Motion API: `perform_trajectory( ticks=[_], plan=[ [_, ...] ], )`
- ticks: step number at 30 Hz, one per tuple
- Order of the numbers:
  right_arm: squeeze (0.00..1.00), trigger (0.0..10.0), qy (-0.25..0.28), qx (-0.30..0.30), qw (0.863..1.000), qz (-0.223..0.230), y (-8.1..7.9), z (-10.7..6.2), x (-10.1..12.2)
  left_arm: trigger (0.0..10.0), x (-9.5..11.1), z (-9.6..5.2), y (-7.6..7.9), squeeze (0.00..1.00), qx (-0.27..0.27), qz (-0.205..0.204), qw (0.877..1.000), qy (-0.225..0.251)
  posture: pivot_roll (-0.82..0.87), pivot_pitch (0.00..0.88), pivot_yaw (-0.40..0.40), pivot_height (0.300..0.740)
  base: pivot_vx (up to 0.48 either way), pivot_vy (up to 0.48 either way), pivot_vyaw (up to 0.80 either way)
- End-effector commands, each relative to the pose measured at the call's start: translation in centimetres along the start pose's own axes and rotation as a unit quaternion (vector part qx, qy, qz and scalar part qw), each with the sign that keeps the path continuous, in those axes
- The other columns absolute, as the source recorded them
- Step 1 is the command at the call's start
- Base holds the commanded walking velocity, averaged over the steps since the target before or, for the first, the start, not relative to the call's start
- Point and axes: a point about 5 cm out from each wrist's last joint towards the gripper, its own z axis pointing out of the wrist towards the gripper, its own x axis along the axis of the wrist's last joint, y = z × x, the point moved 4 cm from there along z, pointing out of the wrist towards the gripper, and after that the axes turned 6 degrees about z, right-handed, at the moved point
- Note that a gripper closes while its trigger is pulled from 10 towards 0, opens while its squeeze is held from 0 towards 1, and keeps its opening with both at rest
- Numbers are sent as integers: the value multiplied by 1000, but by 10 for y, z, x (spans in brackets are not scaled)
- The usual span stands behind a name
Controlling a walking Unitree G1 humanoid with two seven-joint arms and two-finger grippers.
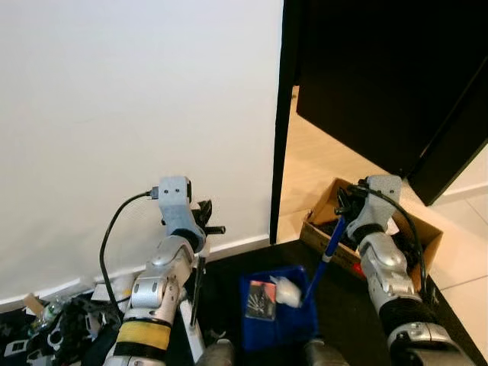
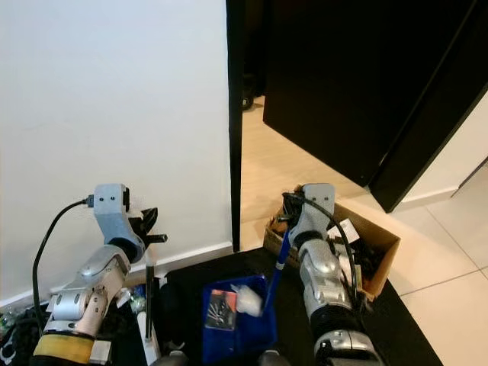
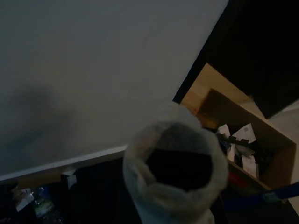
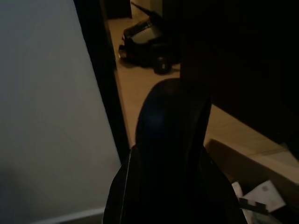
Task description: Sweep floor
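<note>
Left eye view | my right gripper clamps blue dustpan handle, slanting down-left to blue plastic dustpan | left gripper clamps white broom stick

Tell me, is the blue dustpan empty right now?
No, the blue dustpan holds a crumpled white scrap and a dark wrapper.

White wall with white skirting; black door and frame. Pale tan wood floor. Brown cardboard box. Blue dustpan on blue handle, white scraps inside. Black mat. 2 silver arms, yellow band on the left one.
</note>
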Motion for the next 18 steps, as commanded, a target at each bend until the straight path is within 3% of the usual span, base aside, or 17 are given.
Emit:
perform_trajectory(
  ticks=[1,15,18],
  plan=[
    [0,10000,19,2,1000,-2,-2,4,8,10000,5,-2,-4,0,10,8,1000,12,135,67,38,740,0,0,0],
    [0,10000,17,-1,1000,-6,-5,12,8,10000,5,-13,-9,0,10,22,1000,7,198,103,55,740,0,0,0],
    [0,10000,3,5,1000,-24,-9,14,4,10000,7,-16,-11,0,11,29,999,7,223,130,59,740,0,0,0]
  ],
)
